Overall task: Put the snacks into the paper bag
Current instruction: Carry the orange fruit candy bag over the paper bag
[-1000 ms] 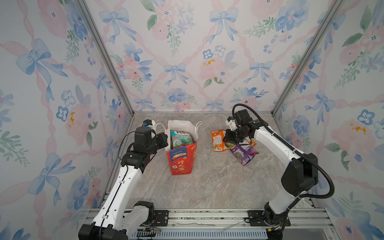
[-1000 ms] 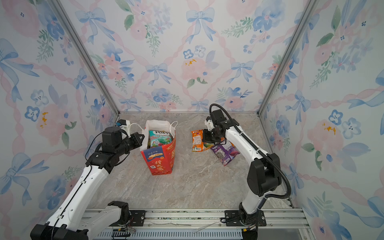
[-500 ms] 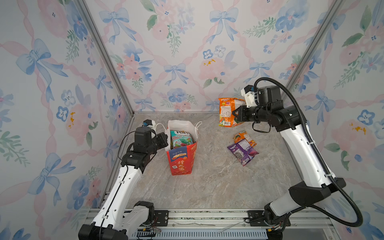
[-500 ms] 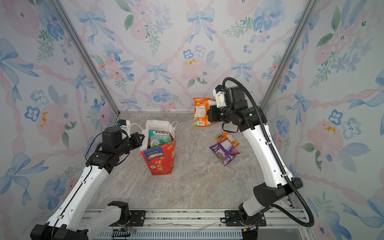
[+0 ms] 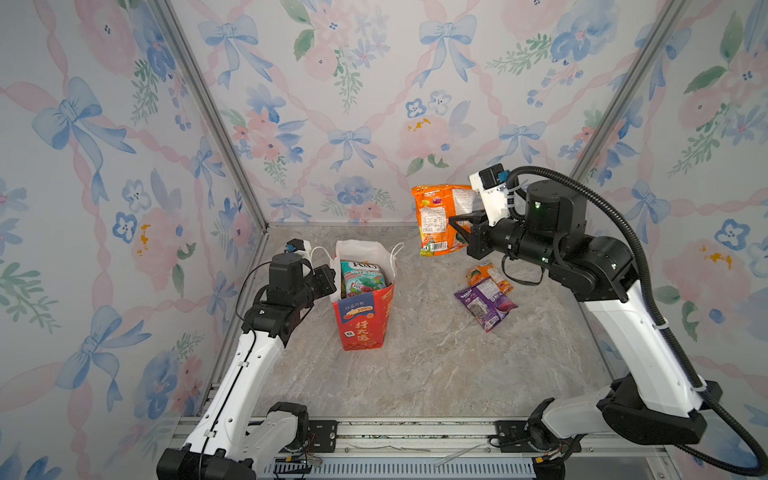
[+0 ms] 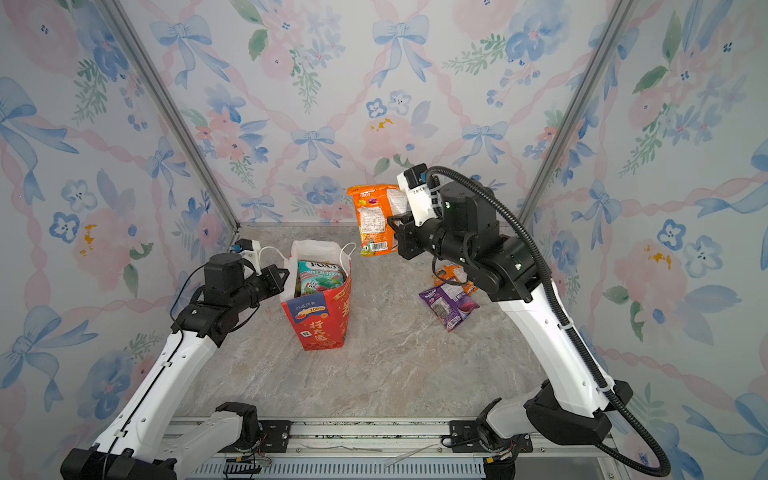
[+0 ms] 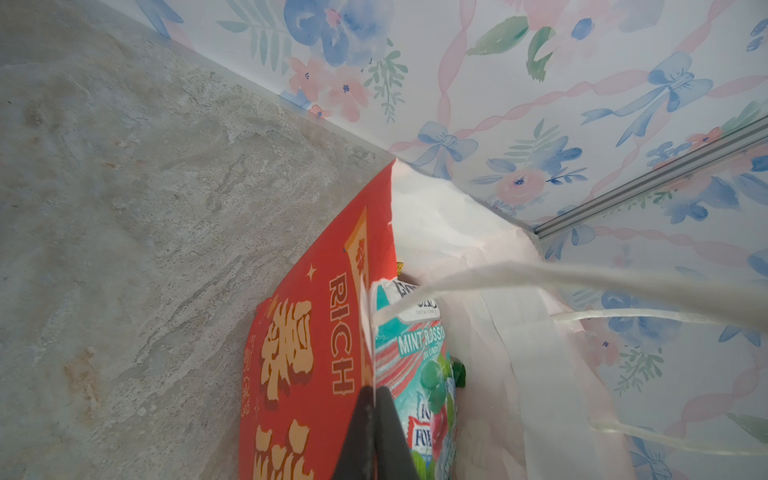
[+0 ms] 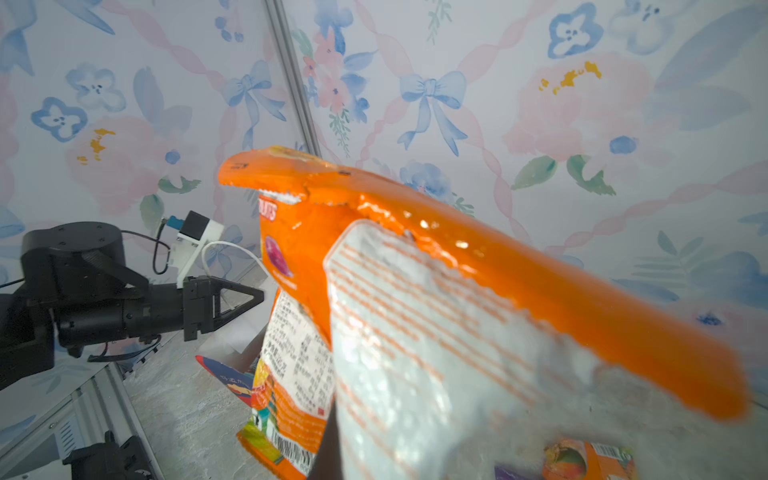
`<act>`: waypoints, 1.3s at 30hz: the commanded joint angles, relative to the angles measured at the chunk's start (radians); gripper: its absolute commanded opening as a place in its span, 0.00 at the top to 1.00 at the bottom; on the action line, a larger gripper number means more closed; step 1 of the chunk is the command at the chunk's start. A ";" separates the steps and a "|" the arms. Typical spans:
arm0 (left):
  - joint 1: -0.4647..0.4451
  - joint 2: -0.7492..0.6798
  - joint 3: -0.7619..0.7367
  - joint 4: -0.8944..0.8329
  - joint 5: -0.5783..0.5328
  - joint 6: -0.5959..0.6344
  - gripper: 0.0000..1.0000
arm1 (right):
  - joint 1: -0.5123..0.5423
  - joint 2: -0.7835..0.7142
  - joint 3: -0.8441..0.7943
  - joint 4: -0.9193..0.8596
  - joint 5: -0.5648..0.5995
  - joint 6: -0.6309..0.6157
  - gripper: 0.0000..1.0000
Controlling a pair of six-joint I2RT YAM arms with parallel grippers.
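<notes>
— Up above the back of the desk (image 5: 436, 365), I've got the orange packet (image 5: 436, 220) hanging in mid-air, clear of the surface. My right fingers (image 5: 456, 226) are clamped shut on its side edge.

— How does it sit relative to the bag?

— Paper bag (image 5: 363, 320) stands upright, left of centre, mouth open. In both top views the packet is off to the right of it and farther back, not over the mouth. Barcode end down, printed back panel towards the cameras.

— And your other arm?

— Left fingers (image 7: 374, 428) are closed, pinching the bag's rim on its left side. My left wrist view shows the paper edge running right in between them. A white string handle (image 7: 582, 278) crosses just in front of that camera.

— Anything inside the bag?

— Yes, a mint packet (image 5: 361, 276) stands on end in there, its "MINT BLOSSOM" print showing above the red front.

— What's lying on the desk?

— Two that I can see. A purple packet (image 5: 486, 305) lies flat to the right of the bag, and a small orange packet (image 5: 488, 274) touches its far edge. Which one overlaps the other I can't tell. Both lie beneath my right arm, well apart from the bag.
</notes>
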 commanded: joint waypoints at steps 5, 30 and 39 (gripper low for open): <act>-0.001 -0.019 0.004 -0.015 0.000 -0.006 1.00 | 0.135 0.073 0.024 0.156 0.042 -0.114 1.00; -0.004 -0.035 -0.007 -0.015 0.002 -0.009 1.00 | 0.281 0.566 0.403 -0.014 0.290 -0.181 1.00; -0.004 -0.029 -0.005 -0.015 -0.001 -0.007 1.00 | 0.267 0.619 0.430 -0.080 0.267 -0.147 1.00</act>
